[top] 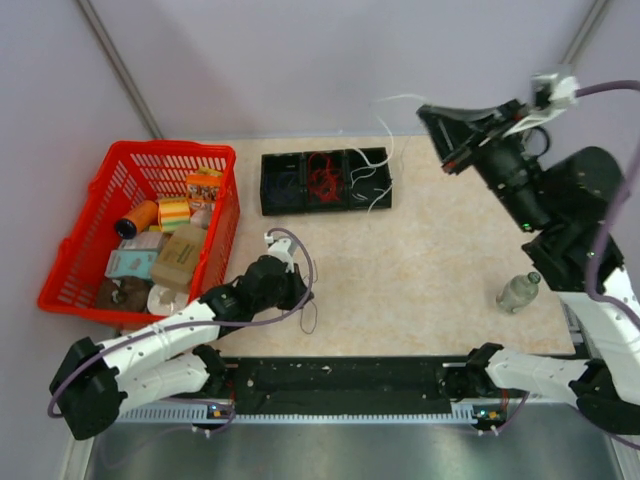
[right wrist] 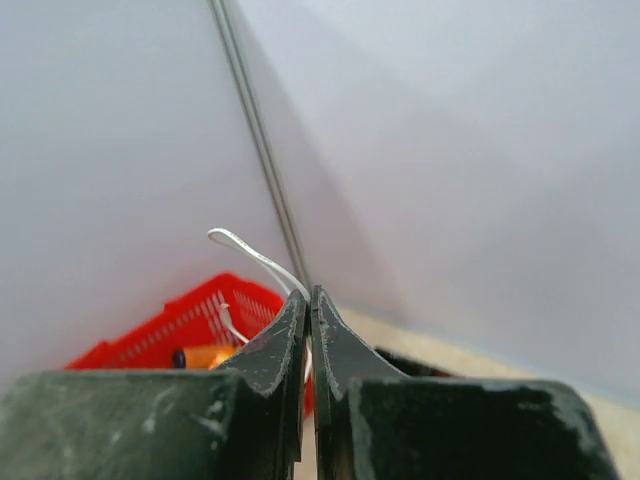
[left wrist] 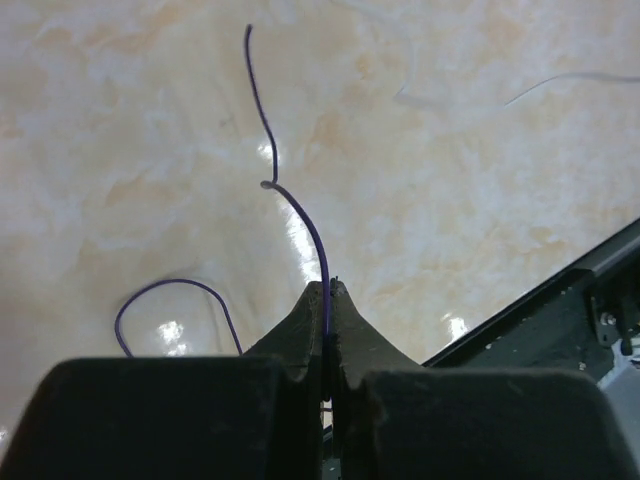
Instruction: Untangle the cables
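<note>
Only your top view showed red cables (top: 322, 178) in the black tray (top: 264, 190). Your left gripper (left wrist: 328, 292) pinched a purple cable (left wrist: 305, 215) over the table (left wrist: 480, 180); your right gripper (right wrist: 308, 297), raised, pinched a white cable (right wrist: 250, 248).

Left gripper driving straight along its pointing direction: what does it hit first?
Probably the bare tabletop just past the left gripper, which is shut on the purple cable trailing ahead. Nothing else in line; depth is unclear.

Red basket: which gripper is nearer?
Left. The left gripper, shut on a purple cable, sits low just right of the red basket. The right gripper, shut on a white cable, is raised far to the right, beyond the black tray.
</note>
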{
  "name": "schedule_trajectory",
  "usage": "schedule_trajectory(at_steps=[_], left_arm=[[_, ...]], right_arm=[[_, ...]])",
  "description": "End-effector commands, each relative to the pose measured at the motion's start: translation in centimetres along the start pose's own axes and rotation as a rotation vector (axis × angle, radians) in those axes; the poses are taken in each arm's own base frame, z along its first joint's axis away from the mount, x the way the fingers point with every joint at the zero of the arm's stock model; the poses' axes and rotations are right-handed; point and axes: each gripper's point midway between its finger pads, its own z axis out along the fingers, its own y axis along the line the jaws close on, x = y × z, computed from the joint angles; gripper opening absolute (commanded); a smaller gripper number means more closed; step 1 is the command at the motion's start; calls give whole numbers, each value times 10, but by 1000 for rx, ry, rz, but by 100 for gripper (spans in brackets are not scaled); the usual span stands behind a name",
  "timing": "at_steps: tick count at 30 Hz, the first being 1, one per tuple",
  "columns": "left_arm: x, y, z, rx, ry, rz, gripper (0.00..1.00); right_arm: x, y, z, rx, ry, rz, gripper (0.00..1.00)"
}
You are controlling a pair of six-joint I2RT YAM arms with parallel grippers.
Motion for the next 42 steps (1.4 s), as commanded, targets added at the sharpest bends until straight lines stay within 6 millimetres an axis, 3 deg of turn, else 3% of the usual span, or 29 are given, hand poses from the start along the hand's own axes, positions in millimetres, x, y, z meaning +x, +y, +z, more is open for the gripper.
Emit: schedule_trajectory(at_steps=[1, 7, 9, 14, 15, 18, 19, 20, 21, 25, 32, 36, 42], left_arm=[[6, 18, 9, -91, -11, -108, 0], [21, 22, 22, -99, 56, -94, 0], [24, 18, 24, -73, 68, -89, 0], [28, 2, 20, 39, 74, -76, 1], [26, -1, 18, 54, 71, -67, 10], [15, -22, 4, 169, 32, -16, 56], [2, -38, -4, 247, -19, 23, 82], [-13, -53, -16, 310, -68, 61, 94], [-25, -62, -25, 338, -106, 97, 98], [-78, -88, -45, 370, -271, 194, 99], [-125, -134, -28, 434, -295, 270, 98], [-151, -129, 6, 322, -331, 265, 99], [-157, -99, 55, 126, -290, 322, 85]], right_arm=[[-68, 10, -8, -19, -139, -89, 0], [-127, 33, -8, -98, -261, -119, 0], [-139, 36, -4, -105, -287, -138, 0], [-139, 27, 12, -57, -286, -178, 0], [-135, 28, 12, -60, -274, -167, 0], [-126, 32, 3, -94, -257, -134, 0], [-124, 34, -2, -105, -256, -118, 0], [-119, 33, -4, -104, -247, -108, 0], [-119, 33, -10, -107, -247, -93, 0], [-110, 41, -22, -158, -232, -43, 0], [-114, 57, -30, -240, -232, 22, 0], [-113, 68, -31, -301, -220, 63, 0], [-115, 73, -32, -326, -223, 71, 0]])
